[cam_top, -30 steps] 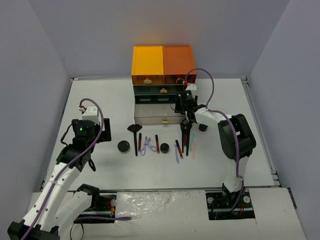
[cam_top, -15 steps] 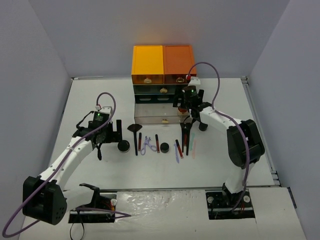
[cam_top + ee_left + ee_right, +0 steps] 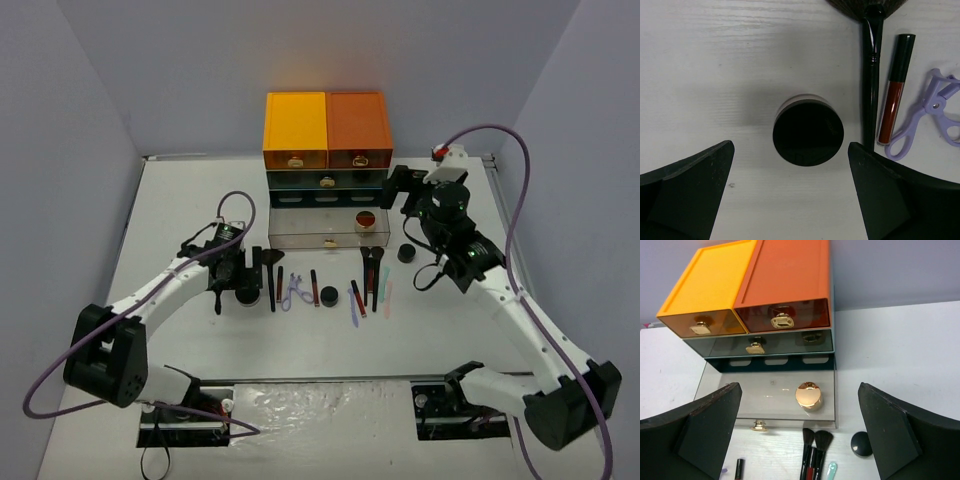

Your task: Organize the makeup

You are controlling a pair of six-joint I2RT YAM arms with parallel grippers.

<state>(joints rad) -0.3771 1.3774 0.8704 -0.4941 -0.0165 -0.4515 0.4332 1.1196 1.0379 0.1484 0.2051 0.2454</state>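
The left gripper (image 3: 790, 150) hangs low over a black round jar (image 3: 808, 132) on the white table (image 3: 715, 60). Its two fingers (image 3: 685, 195) are spread wide, one on each side of the jar, and they do not touch it. It holds nothing. Just beside the jar on the right lies a black fan brush (image 3: 870, 75). Next to it is a red tube with a black cap (image 3: 892, 95), and then a purple eyelash curler (image 3: 935, 115). The right gripper (image 3: 798, 387) is up in the air in front of the drawer box (image 3: 780, 285). Its fingers (image 3: 895, 430) are wide apart too, and there is nothing between them. The box has a yellow part and an orange part on top and a dark drawer under them. The clear bottom drawer (image 3: 730, 390) is pulled out. A gold-lidded jar (image 3: 808, 395) stands inside it, toward the right side. On the table just in front of that drawer lie two black brushes (image 3: 815, 455), side by side, with a mint stick (image 3: 831, 469) next to them. A small black jar (image 3: 861, 443) sits to the right of the brushes. From above, the rest of the makeup lies in a row on the table in front of the box. In it are another black jar (image 3: 328, 296), a purple stick (image 3: 354, 305) and a pink stick (image 3: 388, 298).
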